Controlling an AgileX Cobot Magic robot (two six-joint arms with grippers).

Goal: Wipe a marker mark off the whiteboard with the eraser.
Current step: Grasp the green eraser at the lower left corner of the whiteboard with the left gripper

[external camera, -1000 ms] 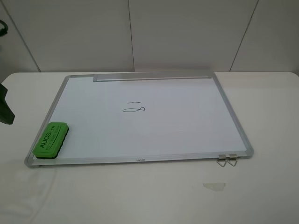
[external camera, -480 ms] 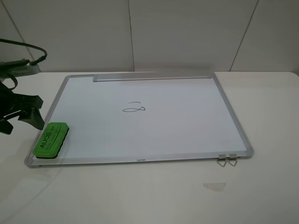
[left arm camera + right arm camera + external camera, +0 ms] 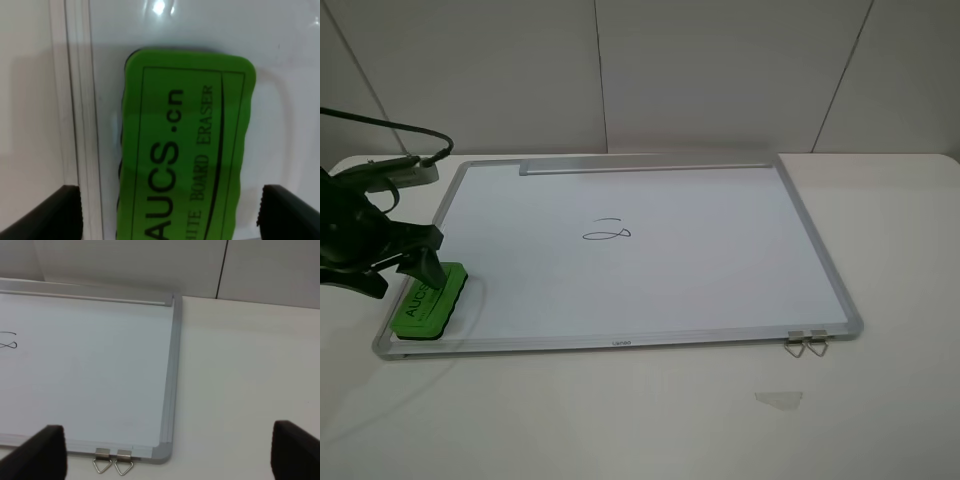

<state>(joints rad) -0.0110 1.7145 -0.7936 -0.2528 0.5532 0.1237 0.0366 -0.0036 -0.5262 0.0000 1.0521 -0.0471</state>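
Note:
The whiteboard [image 3: 720, 260] lies flat on the white table, tray strip [image 3: 645, 165] along its far edge. The marker mark [image 3: 607, 232], a thin black squiggle, sits near the board's middle and also shows in the right wrist view [image 3: 7, 342]. The green eraser [image 3: 425, 302] rests on the board's near-left corner. My left gripper [image 3: 395, 275] hovers over it, open, its fingers straddling the eraser [image 3: 185, 150] on either side without touching. The right gripper [image 3: 165, 452] is open over the table near the board's near-right corner, outside the exterior view.
Two metal clips [image 3: 806, 343] hang off the board's near-right frame edge, and appear in the right wrist view [image 3: 112, 461]. A small scrap of clear tape [image 3: 778, 399] lies on the table in front. A black cable [image 3: 390, 125] trails from the left arm.
The left arm has come in from the left edge and now sits over the eraser, its fingers on either side of it. Board, mark and eraser have not moved.

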